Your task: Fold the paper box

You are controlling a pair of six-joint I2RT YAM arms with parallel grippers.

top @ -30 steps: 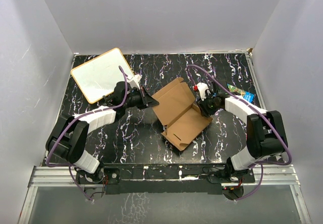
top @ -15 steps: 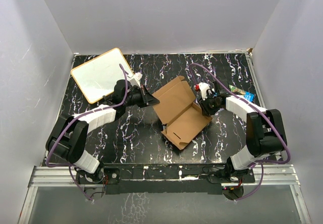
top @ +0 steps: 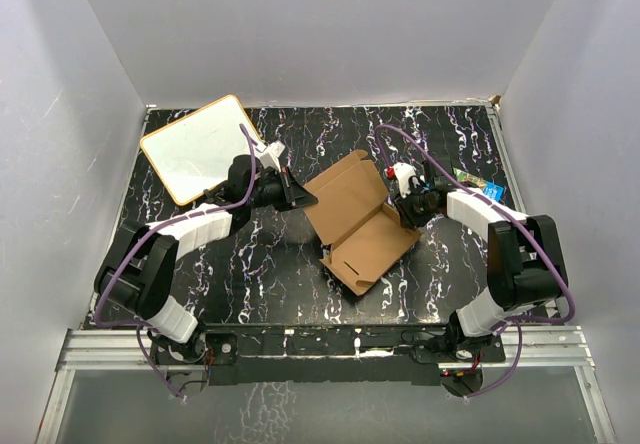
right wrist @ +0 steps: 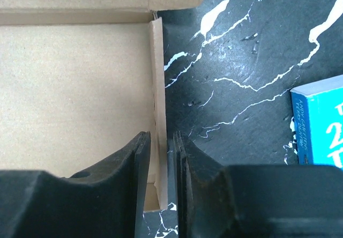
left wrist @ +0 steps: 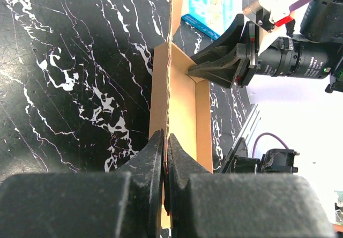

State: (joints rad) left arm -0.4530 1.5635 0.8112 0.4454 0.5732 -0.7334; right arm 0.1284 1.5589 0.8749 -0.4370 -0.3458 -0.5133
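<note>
Lying at the far left corner of the black, white-veined tabletop (top: 250,274) is a white board with an orange rim (top: 197,149), flat and turned at an angle. Just to its right the left arm reaches inward, and the left claw (top: 310,201) meets the left edge of the paper box (top: 355,226). In the left wrist view its two black fingers (left wrist: 144,168) are pressed together on a thin cardboard edge seen end-on, so this claw is clamped on the paper box's raised side flap.

The paper box is a plain brown cardboard blank near the middle of the tabletop, set diagonally between the two arms. Its far panel tilts up off the surface, while the near panel lies lower and shows a small slot by its near edge. A crease runs between the two panels.

On the blank's right side, the right claw (top: 402,214) is at the edge of the near panel. From the right wrist camera its fingers (right wrist: 126,168) stand close together with a narrow upright side flap of the paper box between them, so this claw is part open around that flap.

Farther right, a blue printed box (top: 480,188) lies on the tabletop beside the right arm, apart from the cardboard.
</note>
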